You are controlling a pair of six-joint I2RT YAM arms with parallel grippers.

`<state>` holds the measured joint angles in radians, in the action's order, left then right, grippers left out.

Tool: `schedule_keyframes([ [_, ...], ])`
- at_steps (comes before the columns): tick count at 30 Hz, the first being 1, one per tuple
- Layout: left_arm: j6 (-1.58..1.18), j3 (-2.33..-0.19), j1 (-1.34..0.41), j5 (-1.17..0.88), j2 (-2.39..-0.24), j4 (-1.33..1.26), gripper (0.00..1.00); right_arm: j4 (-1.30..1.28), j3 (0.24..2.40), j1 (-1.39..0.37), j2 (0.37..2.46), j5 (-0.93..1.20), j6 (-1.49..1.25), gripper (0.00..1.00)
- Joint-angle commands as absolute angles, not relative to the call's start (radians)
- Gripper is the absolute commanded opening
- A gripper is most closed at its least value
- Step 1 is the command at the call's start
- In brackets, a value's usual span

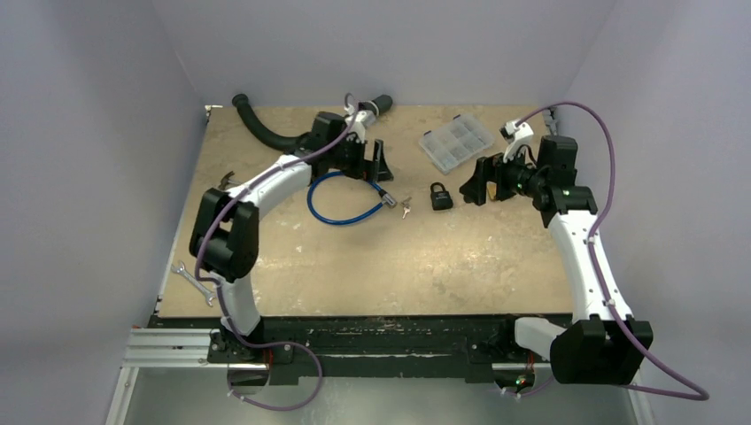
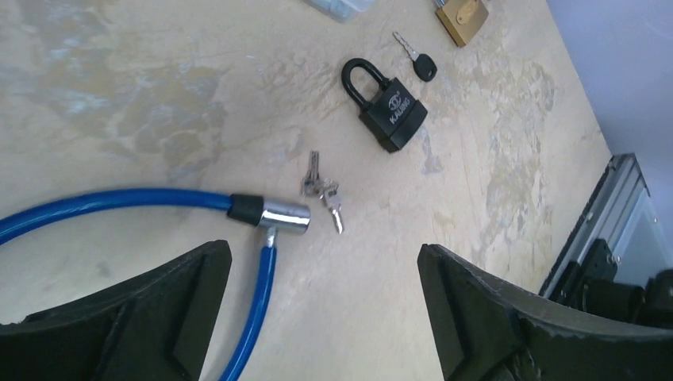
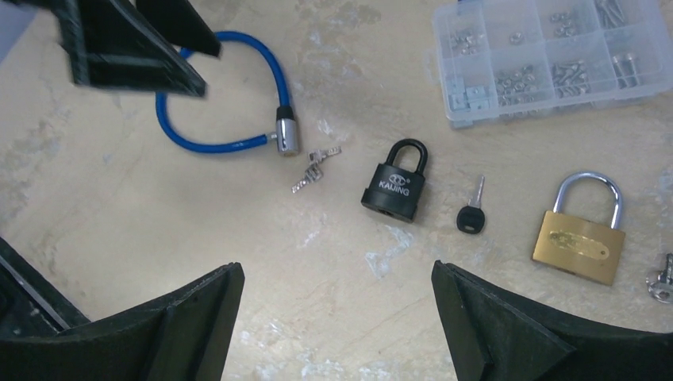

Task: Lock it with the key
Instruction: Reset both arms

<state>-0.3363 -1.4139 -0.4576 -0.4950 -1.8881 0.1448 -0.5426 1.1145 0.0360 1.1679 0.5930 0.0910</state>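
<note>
Black padlock (image 3: 394,184): laid flat on the table (image 1: 354,274) near its middle, with the shackle turned toward the far edge and seen seated in the body.
Black-headed key (image 3: 471,213): laid just beside the black padlock on its right, apart from it and between it and the brass padlock (image 3: 580,238).
Small keys (image 3: 315,169): 1 bunch is laid on the padlock's left, near the metal barrel of the blue cable lock (image 3: 286,133).
Right gripper (image 3: 337,274): held above the table with the fingers spread wide; nothing is grasped. The padlock and key are seen ahead of the gap.
Left gripper (image 2: 324,258): held over the cable lock's barrel with the fingers parted; nothing is gripped.
Parts box (image 3: 548,55): a clear box of small hardware is set beyond the padlocks, toward the far edge.
Edge items: 1 more key (image 3: 661,282) is cut off at the right of the right wrist view; a wrench (image 1: 195,282) is laid at the table's left edge, and a black hose (image 1: 261,128) at the far left corner.
</note>
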Motion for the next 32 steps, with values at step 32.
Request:
schedule_keyframes([
  [32, -0.133, -1.136, 0.137, -0.283, -1.348, 0.645, 1.00, -0.497, 0.931, 0.041, 1.119, 0.592, 0.227, 0.99],
])
